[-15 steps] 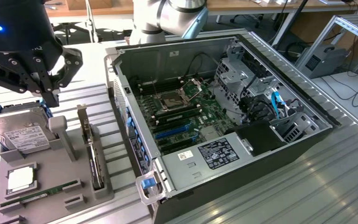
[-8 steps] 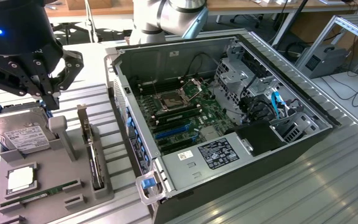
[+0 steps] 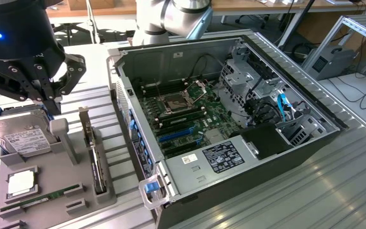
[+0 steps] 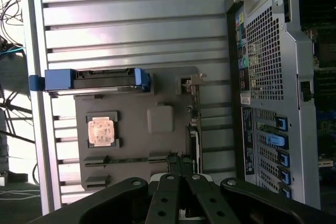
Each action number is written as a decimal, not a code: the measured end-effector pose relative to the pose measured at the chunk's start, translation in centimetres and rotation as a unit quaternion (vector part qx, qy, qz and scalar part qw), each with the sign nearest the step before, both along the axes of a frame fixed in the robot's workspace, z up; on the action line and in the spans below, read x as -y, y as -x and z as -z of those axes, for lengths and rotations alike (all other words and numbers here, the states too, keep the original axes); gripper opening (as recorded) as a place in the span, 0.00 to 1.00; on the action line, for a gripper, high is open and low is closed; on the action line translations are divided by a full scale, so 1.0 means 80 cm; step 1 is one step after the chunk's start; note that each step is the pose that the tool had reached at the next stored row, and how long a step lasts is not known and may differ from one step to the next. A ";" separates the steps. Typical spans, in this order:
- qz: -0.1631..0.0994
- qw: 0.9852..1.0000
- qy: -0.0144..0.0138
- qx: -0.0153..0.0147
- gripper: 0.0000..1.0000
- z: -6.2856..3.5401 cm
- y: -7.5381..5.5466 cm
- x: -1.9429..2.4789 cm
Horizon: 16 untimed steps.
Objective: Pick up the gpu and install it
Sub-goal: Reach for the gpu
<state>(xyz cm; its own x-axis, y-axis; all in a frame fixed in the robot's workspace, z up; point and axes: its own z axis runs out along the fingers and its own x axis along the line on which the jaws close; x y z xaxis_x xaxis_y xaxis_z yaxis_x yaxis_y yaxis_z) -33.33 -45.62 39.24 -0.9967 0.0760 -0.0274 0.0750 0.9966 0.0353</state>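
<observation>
1. The table (image 3: 297, 195) is the biggest thing I see: ribbed silver metal that carries everything else
2. The computer case (image 3: 170, 59) lies on its side on the table with the side panel off and its inside open upward. It fills the middle and the exterior view's right
3. The arm (image 3: 170, 16) shows as a pale grey jointed section behind the case
4. The motherboard (image 3: 189, 119) lies flat on the floor of the case, with the processor socket (image 3: 170, 102) near its middle and the blue slots (image 3: 173, 136) nearer the camera
5. The grey holder (image 3: 62, 191) sits on the table just beside the case, on the exterior view's left, and keeps each part in its own recess
6. The gripper (image 3: 51, 107) is black, with its fingers pressed together and pinching nothing. It hangs over the far end of the holder, its tips near the grey post (image 3: 59, 131) between the hard drive and the gpu; I cannot tell whether it touches anything
7. The hard drive (image 3: 21, 136), silver with a white label, leans in the holder's far recess
8. The gpu (image 3: 94, 152), a thin dark card, stands on its long edge in the slot along the holder's side nearest the case, silver bracket at the far end. It is apart from the gripper and not yet in the case
9. The RAM stick (image 3: 43, 196), narrow and green, stands on its long edge in a groove at the holder's near end
10. The CPU (image 3: 21, 182), a small square, lies flat between the hard drive and the RAM stick
</observation>
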 end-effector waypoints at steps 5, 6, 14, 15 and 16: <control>0.000 1.000 0.000 0.000 0.11 0.000 0.000 0.0048; 0.000 1.000 0.000 0.000 0.11 0.000 0.000 0.0057; 0.000 1.000 0.000 0.000 0.11 0.000 0.000 0.0141; 0.000 1.000 0.000 0.000 0.11 0.000 0.000 0.0148; 0.000 1.000 0.000 0.000 0.11 0.000 0.000 0.0159</control>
